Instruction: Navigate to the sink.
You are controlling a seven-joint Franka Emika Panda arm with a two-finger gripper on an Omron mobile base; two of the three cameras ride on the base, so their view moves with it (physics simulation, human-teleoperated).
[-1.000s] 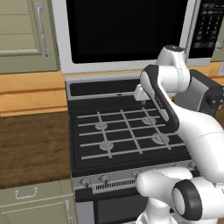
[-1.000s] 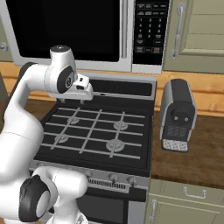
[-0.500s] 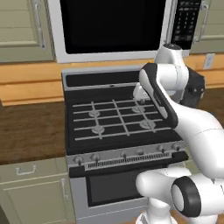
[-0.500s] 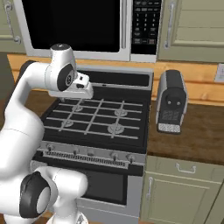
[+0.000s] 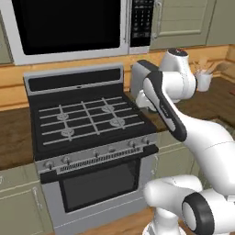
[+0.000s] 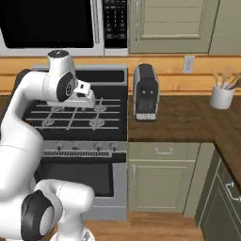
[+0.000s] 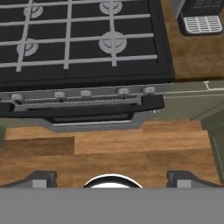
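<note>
The sink is out of view. My gripper (image 7: 111,177) is open, its two dark fingertips (image 7: 43,177) wide apart with nothing between them. It hangs over the floor in front of the black gas stove and looks down at the oven front and the wooden floor (image 7: 109,148). In the right base view the hand (image 6: 87,99) sits in front of the stove's (image 6: 75,115) right burners.
A dark coffee machine (image 6: 146,92) stands on the brown counter (image 6: 188,120) just right of the stove. A white cup of utensils (image 6: 221,96) sits farther right, where the counter turns a corner. A microwave (image 5: 69,25) hangs above the stove. Green cabinets (image 6: 160,176) line the base.
The whole scene has slid left and shrunk in both base views, so the base has driven back and to the right. The counter, corner and utensil cup have come into view. The arm's pose is unchanged.
</note>
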